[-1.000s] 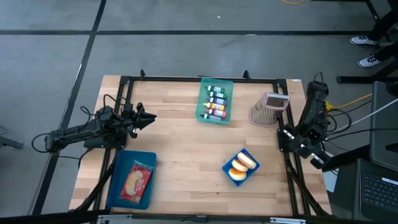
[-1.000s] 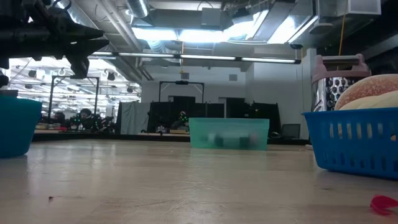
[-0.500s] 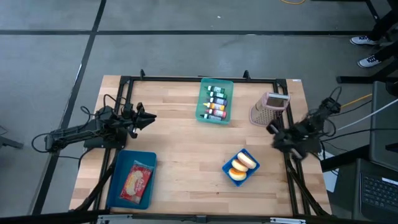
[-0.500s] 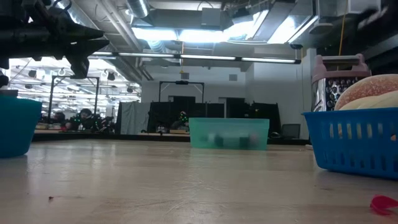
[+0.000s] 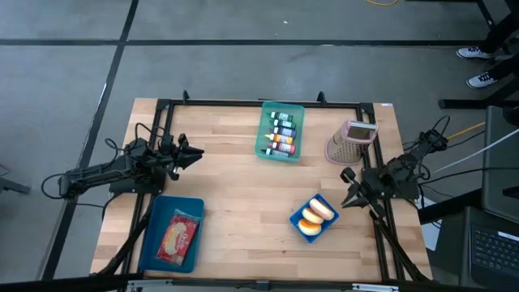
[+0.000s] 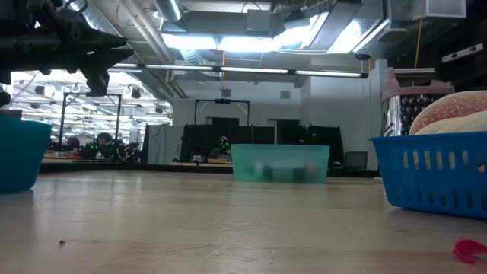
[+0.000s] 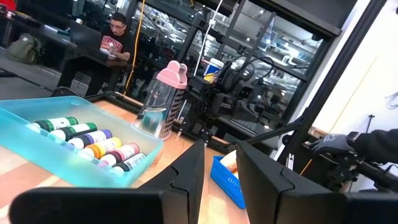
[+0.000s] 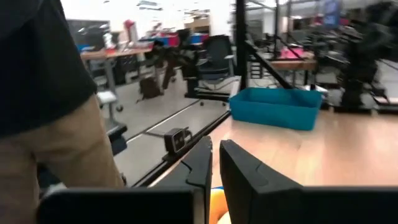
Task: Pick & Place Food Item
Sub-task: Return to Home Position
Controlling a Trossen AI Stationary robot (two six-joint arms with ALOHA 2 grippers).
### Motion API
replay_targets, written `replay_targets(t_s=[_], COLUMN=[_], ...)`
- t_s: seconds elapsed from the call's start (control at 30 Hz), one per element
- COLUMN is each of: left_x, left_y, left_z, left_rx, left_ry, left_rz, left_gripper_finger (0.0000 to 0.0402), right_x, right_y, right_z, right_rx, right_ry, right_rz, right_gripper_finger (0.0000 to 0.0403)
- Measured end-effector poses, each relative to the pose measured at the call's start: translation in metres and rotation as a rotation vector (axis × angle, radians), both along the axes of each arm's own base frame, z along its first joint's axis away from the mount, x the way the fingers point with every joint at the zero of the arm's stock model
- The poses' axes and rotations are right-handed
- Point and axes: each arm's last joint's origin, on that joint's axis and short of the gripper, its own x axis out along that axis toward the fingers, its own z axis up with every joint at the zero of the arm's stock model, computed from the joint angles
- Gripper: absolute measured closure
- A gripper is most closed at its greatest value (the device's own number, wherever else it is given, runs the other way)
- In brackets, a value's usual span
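- Right gripper [image 5: 345,189]: fingers all but together in the wrist view, only a sliver between them, nothing held. Poised at the right edge of table [image 5: 235,186], just beside bin [image 5: 295,220], tips toward it, not touching.
- Left gripper [image 5: 197,153]: narrow gap between fingers, empty. Held over the left side of table, well apart from bin.
- Donuts [image 5: 313,212]: piled in bin, right of centre and toward the near edge. Rounded, pale cream and orange from above. Matt pinkish-tan dome above the rim in the low view. Three in all.
- Bin: small, blue, rectangular, plastic lattice walls, set askew to the table edges.
- Grater [image 5: 350,140]: perforated metal, pink handle, upright, beyond bin near the far right corner.
- Tray [image 5: 267,138]: translucent teal plastic, far centre, holding a row of paint bottles [image 5: 281,134] laid side by side.
- Tub [image 5: 154,235]: blue, rectangular, at the near left corner, red-and-yellow packet [image 5: 177,235] inside.
- Table: pale wood planks, black frame around it.
- Person [image 8: 43,87]: dark top, tan trousers, standing close by the right arm.
- Seated person [image 7: 115,34]: in the room beyond the far edge, seen in the left wrist view.
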Motion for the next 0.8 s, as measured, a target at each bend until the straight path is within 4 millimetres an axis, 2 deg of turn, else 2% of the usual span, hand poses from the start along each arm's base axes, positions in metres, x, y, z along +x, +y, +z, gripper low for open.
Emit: replay_targets(t_s=[0.3, 0.8], left_x=[0.0, 0.0], left_y=[0.0, 0.0], left_z=[0.0, 0.0], left_rx=[0.0, 0.0], left_ry=[0.0, 0.0], left_rz=[0.0, 0.0], left_gripper_finger=[0.0313, 0.0313], right_x=[-0.0005, -0.0005], right_y=[0.001, 0.001], right_z=[-0.0006, -0.0006], right_rx=[-0.102, -0.097], right_ry=[-0.06, -0.056], right_rz=[0.026, 0.027], right_gripper_finger=[0.0369, 0.0369])
